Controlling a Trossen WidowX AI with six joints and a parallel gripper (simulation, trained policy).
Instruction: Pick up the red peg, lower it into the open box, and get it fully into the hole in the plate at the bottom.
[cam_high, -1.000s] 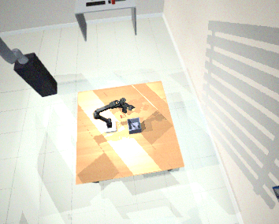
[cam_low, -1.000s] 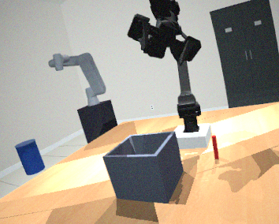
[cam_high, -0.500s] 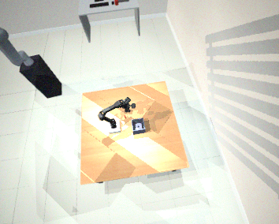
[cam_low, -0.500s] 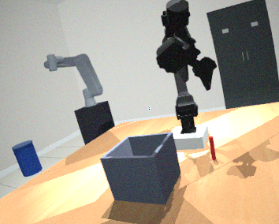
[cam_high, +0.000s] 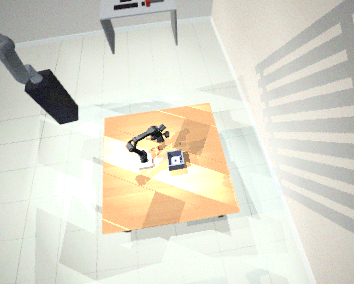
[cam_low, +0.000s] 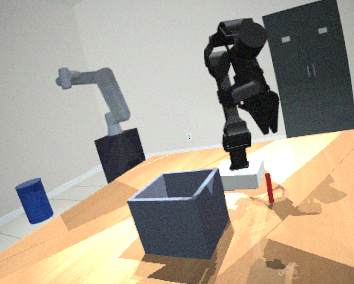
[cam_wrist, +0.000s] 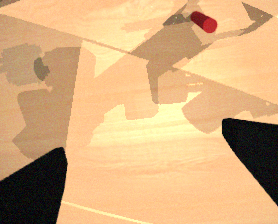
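The red peg (cam_high: 159, 148) (cam_low: 270, 188) (cam_wrist: 204, 22) stands upright on the wooden table, beside the arm's white base. In the wrist view it is near the top edge, right of centre, beyond the fingertips. My gripper (cam_high: 165, 131) (cam_low: 270, 131) (cam_wrist: 146, 140) is open and empty, pointing down, above the table and higher than the peg; it does not touch the peg. The open dark blue-grey box (cam_high: 177, 168) (cam_low: 170, 227) stands on the table, apart from the peg. The top view shows a pale plate (cam_high: 173, 161) at its bottom; its hole is too small to make out clearly.
The white base block (cam_low: 242, 179) of my arm stands between the box and the peg in the exterior view, farther back. Shadows cross the wooden table (cam_high: 125, 210) (cam_low: 310, 150). A grey arm on a black pedestal (cam_high: 52, 97) (cam_low: 120, 152) and a blue cylinder (cam_low: 35, 201) stand away from the table.
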